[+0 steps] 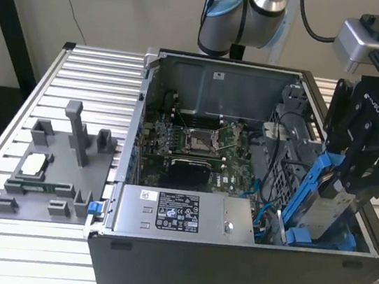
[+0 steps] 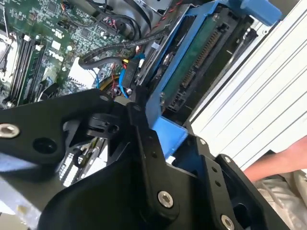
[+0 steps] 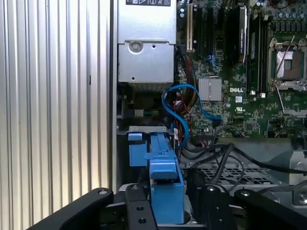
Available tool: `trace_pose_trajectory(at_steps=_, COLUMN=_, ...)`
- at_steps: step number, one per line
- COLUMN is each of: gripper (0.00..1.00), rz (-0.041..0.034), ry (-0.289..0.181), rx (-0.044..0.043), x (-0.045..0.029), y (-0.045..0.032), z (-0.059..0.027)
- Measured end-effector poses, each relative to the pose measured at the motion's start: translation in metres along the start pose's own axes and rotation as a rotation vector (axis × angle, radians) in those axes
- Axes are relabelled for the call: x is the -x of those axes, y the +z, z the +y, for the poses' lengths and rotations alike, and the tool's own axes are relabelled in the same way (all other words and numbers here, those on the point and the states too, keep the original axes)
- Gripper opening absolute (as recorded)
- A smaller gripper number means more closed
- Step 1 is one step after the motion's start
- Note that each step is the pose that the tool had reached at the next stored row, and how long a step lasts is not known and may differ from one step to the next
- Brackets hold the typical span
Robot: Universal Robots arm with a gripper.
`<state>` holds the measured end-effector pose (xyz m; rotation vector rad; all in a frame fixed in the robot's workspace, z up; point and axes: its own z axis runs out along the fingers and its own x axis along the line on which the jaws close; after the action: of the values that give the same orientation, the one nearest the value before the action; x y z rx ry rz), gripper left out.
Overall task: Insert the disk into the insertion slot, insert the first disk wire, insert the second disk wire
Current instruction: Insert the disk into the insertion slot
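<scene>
The black end effector (image 1: 344, 186) is pressed onto the disk (image 1: 322, 210), a flat rectangular silver-grey hard drive in a bright blue plastic carrier frame, pinching it by the frame. The disk hangs tilted inside the open dark grey metal computer case (image 1: 229, 264) on the ribbed aluminium bench (image 1: 94, 65), at the case's end on the exterior view's right. A thin blue cable (image 3: 178, 111) loops loose beside the green motherboard (image 1: 203, 144).

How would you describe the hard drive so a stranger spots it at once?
Find the open dark grey metal computer case and go to its end at the exterior view's right. There the black gripper grips a flat silver-grey hard drive, the one tilted slab framed in bright blue plastic.
</scene>
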<state>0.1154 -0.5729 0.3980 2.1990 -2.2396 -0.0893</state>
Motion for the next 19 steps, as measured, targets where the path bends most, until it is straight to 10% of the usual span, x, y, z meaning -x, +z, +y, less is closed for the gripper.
trace_pose_trajectory(at_steps=9, gripper=0.0, rz=-0.0003, ry=0.0, rx=0.0, x=0.0, y=0.0005, z=-0.0001)
trace_pose_trajectory(at_steps=10, gripper=1.0, rz=-0.0004, ry=0.0, rx=-0.0001, x=0.0, y=0.0006, z=-0.0001)
trace_pose_trajectory(at_steps=16, gripper=1.0, rz=-0.0009, ry=0.0, rx=0.0, x=0.0003, y=-0.0037, z=0.0001)
trace_pose_trajectory(at_steps=19, gripper=1.0, rz=-0.02, ry=-0.001, rx=-0.0039, x=0.0014, y=-0.0032, z=0.0001)
